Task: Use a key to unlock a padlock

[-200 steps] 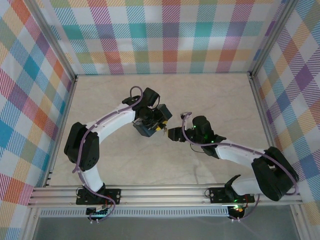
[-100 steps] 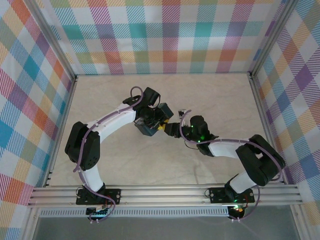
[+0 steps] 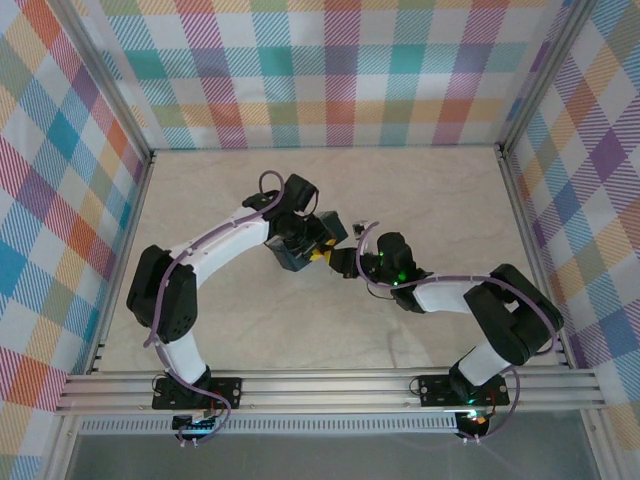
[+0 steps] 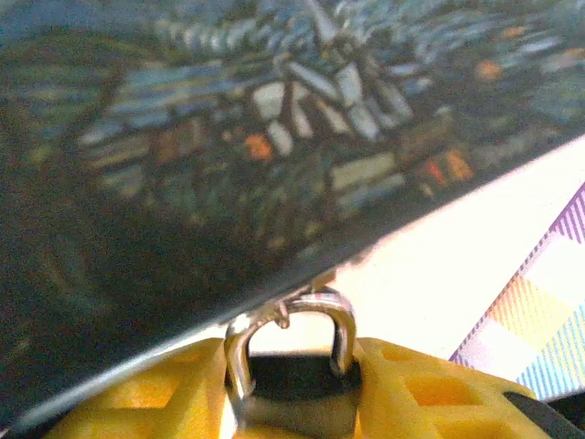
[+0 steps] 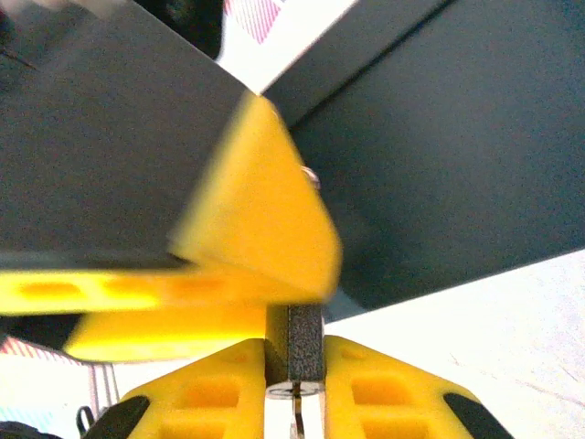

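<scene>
The padlock has a dark body, and its silvery shackle hooks through the hasp of the blue-yellow painted tin. My left gripper is opening its yellow fingers away from both sides of the lock body. In the right wrist view my right gripper is shut on the narrow sides of the same padlock. The slim silvery key sticks out of the keyhole toward the camera. In the top view the left gripper and right gripper meet tip to tip beside the tin.
The left gripper's yellow fingers cross just above the right one's. A pale table lies around the arms. Metal rails run along the near edge and plaid walls stand on three sides.
My right gripper has moved left up to the left gripper and closed on the padlock. The left arm and tin have barely shifted.
</scene>
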